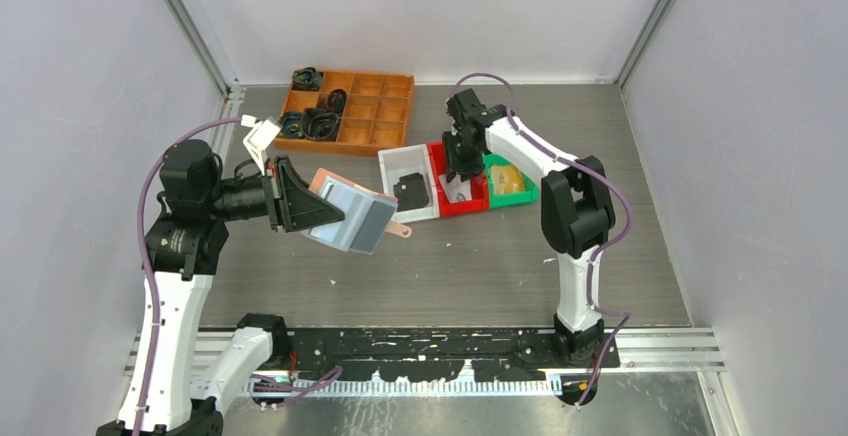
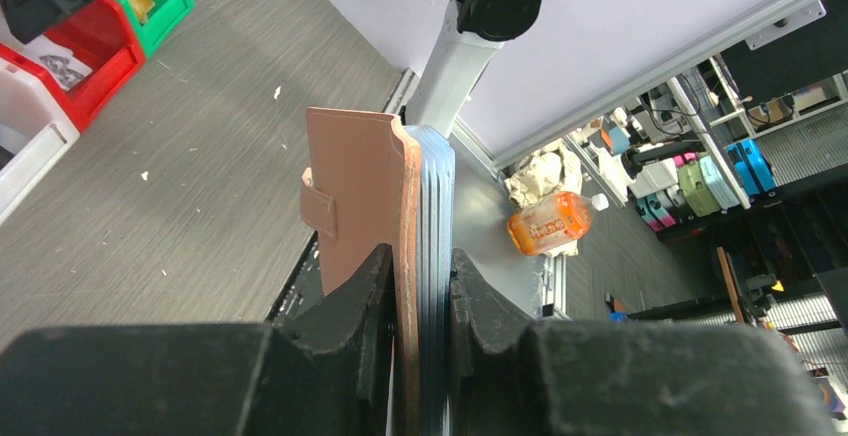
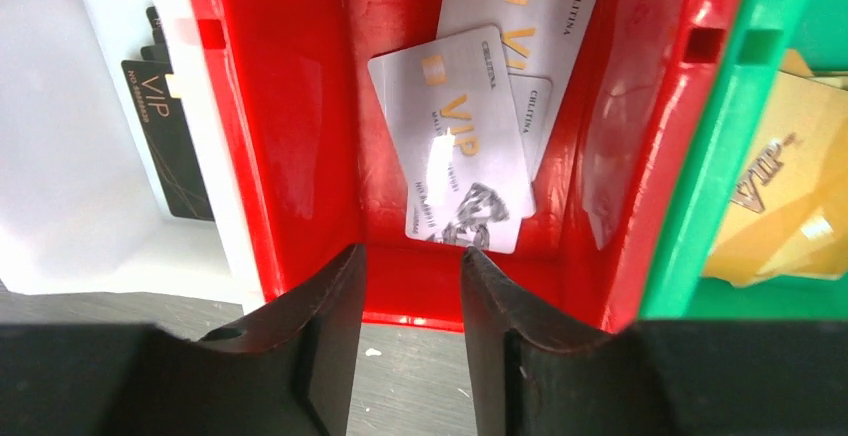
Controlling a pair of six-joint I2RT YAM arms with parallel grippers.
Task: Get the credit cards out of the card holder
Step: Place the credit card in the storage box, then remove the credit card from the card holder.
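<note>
Overhead, a grey worktop (image 1: 450, 276) sits between pale walls; toward its left edge the left end effector (image 2: 422, 261) clamps the pink card holder (image 2: 360, 186) aloft. Only the right wrist view shows gold lettering on credit cards (image 3: 465, 146) in the red bin (image 3: 290, 106), beneath the right end effector (image 3: 412, 256), parted and empty.

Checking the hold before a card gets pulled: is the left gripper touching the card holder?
Touching. The left wrist view shows the left gripper clamping the card holder, one finger pressed against each side with no gap.
</note>
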